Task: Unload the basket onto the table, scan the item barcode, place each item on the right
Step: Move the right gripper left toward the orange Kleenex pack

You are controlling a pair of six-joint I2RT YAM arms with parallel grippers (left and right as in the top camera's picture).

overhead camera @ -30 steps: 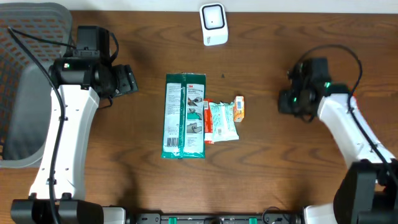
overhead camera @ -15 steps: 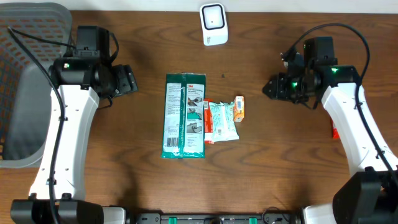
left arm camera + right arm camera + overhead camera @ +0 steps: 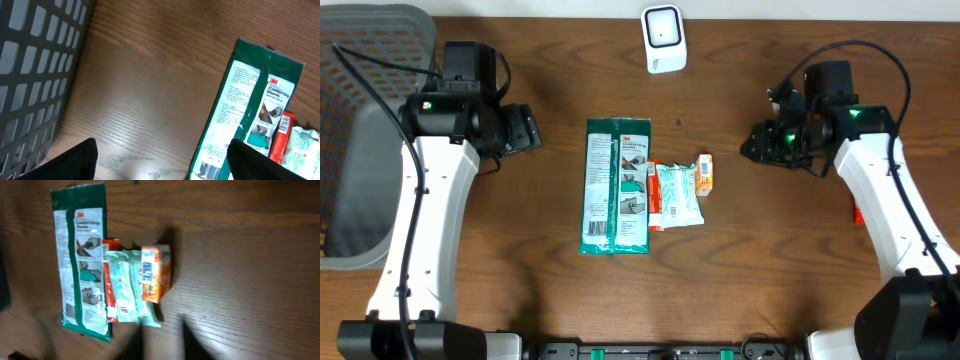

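The green glove pack (image 3: pixel 616 186) lies flat at the middle of the tabletop (image 3: pixel 770 270), with its barcode (image 3: pixel 209 170) facing up at the end toward the near edge. A red pack (image 3: pixel 651 196), a teal packet (image 3: pixel 678 194) and an orange packet (image 3: pixel 705 172) lie against one another on its right side. The scanner (image 3: pixel 663 38) stands at the far edge.

Left gripper (image 3: pixel 532 130): toward the left edge, fingers (image 3: pixel 75 161) spread wide, nothing between them.

Right gripper (image 3: pixel 756 143): toward the right edge. Its fingers (image 3: pixel 200 342) are blurred, but they are nearly closed.
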